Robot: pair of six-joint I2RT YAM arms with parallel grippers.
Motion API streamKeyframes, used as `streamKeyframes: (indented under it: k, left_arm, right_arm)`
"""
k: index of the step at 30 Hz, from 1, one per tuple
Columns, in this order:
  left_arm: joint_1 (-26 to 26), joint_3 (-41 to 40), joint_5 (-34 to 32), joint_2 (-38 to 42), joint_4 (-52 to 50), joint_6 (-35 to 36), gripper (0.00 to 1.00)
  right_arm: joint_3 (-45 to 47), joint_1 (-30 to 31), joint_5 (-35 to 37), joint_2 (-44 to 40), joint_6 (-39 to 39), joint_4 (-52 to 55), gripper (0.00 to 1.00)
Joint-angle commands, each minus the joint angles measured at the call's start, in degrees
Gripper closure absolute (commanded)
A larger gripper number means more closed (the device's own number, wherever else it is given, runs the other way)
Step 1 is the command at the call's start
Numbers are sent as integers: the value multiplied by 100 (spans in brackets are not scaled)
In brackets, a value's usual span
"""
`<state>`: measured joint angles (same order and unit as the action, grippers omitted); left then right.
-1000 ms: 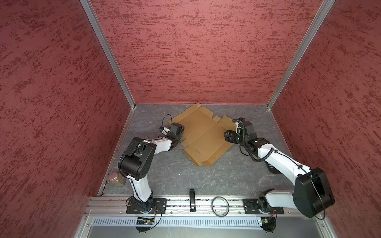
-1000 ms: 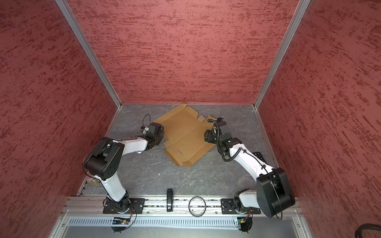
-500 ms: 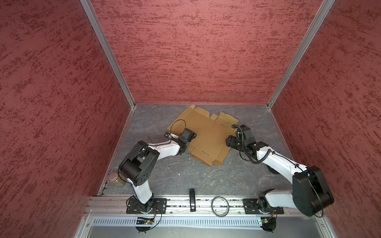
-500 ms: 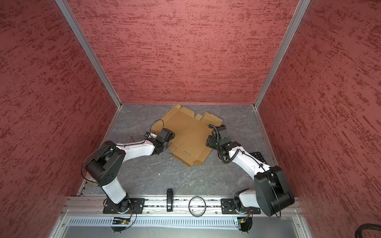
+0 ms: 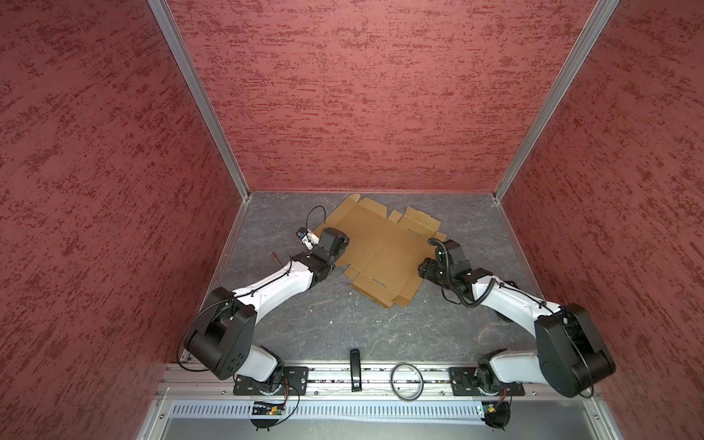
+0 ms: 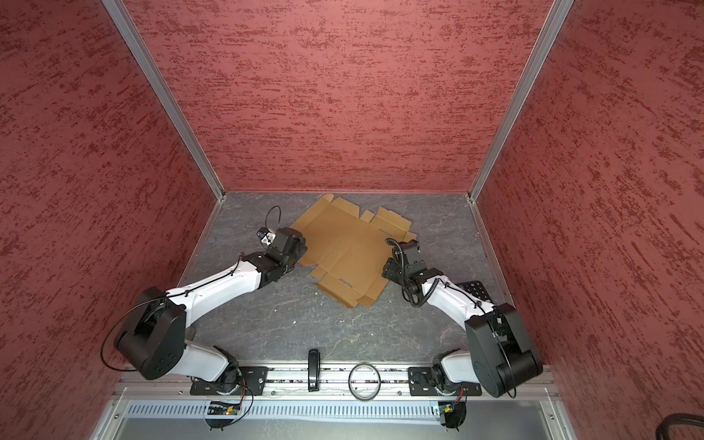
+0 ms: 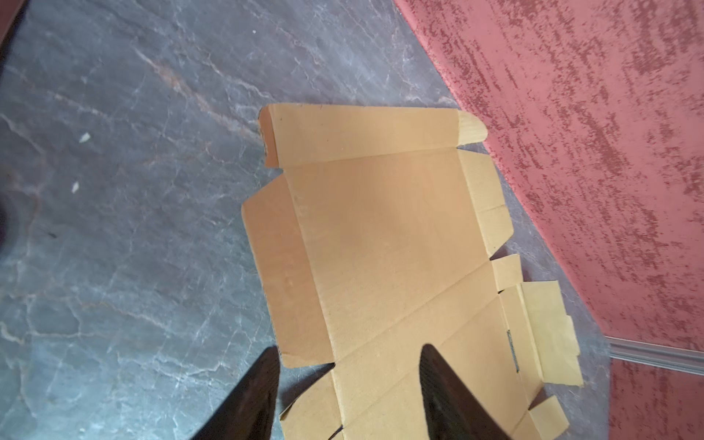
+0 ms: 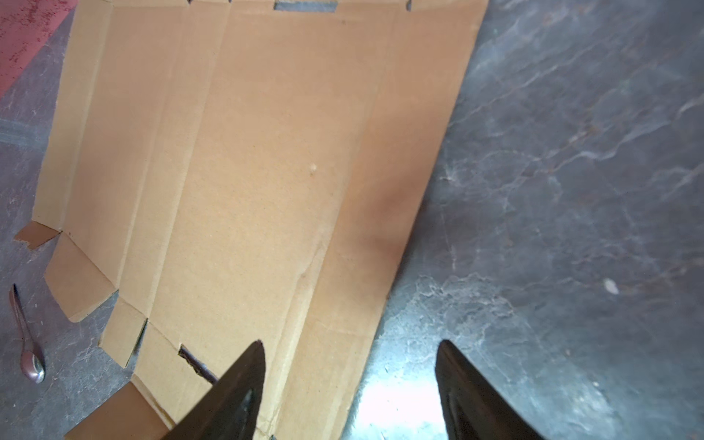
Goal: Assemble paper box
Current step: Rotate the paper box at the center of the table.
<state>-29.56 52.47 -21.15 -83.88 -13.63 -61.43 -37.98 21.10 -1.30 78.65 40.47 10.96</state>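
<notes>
The paper box [image 5: 384, 249] [image 6: 344, 244] is a flat tan die-cut sheet with flaps and slots, lying on the grey floor near the back wall. My left gripper [image 5: 340, 244] [image 7: 348, 365] hovers at the sheet's left edge. It is open, with one finger over the floor and the other over the cardboard [image 7: 381, 236]. My right gripper [image 5: 423, 269] [image 8: 350, 358] is at the sheet's right edge, also open. The edge of the sheet [image 8: 266, 171] runs between its fingers, underneath them. Neither gripper holds anything.
Red textured walls close in the left, back and right sides. A small spoon [image 8: 27, 343] [image 5: 275, 260] lies on the floor left of the sheet. A black block [image 5: 354, 367] and a ring [image 5: 407, 381] sit on the front rail. A black perforated plate [image 6: 472, 289] lies under the right arm.
The left gripper has opened and risen at the sheet's left edge. The sheet has shifted slightly to the right. The right gripper has drawn back a little toward the front.
</notes>
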Motion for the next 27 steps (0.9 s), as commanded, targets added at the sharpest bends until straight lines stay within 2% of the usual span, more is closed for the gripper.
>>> streamKeyframes:
  k: [1, 6, 10, 18, 27]
  left_arm:
    - [296, 198, 987, -49, 276, 1297, 45]
    - [771, 724, 2429, -710, 737, 2053, 56]
    - [798, 1223, 2892, -1336, 809, 2468, 63]
    - [752, 1538, 3040, -2233, 836, 2579, 71]
    - [732, 1390, 2838, -2590, 903, 2428, 73]
  right_arm:
    - [157, -10, -157, 98, 356, -381, 30]
    - [379, -10, -371, 159, 512, -791, 32]
    - [543, -10, -574, 167, 611, -1186, 33]
    - [725, -10, -797, 258, 760, -1582, 34]
    - [848, -9, -898, 335, 909, -1853, 35]
